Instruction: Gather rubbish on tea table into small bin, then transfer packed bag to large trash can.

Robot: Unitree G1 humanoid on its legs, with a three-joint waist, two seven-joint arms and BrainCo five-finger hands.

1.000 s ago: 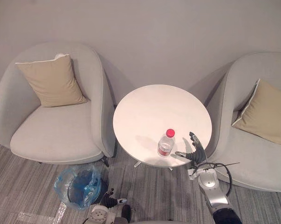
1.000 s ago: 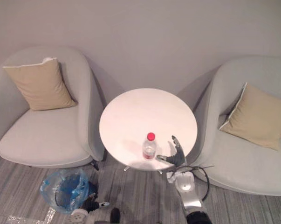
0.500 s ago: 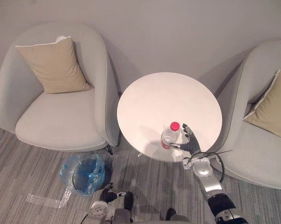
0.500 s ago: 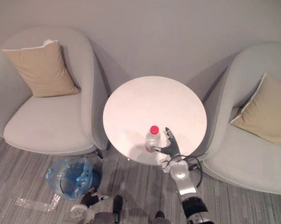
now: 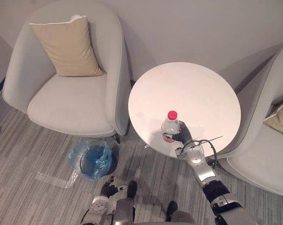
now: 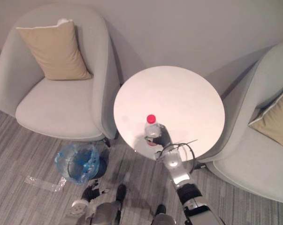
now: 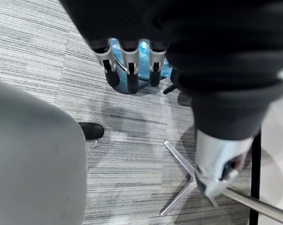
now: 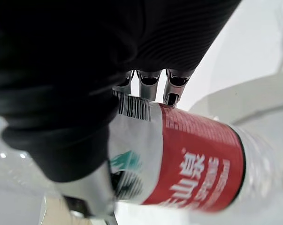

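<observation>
Now grips the bottle (image 5: 169, 128) with the right hand (image 5: 183, 135), fingers curled round it instead of spread beside it. Still upright at the table's (image 5: 193, 93) near edge. Looks ready for carrying to the small bin (image 5: 80, 161), near left. Keeps the left hand (image 7: 128, 61) slack and empty.

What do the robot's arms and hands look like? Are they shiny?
A bit shiny, yes. The right arm is a silver-grey tube with rounded joints and a dark band lower down. The right hand and the left hand each wear a dark ribbed cover, like a black glove. The fingers are silver with dark tips.
</observation>
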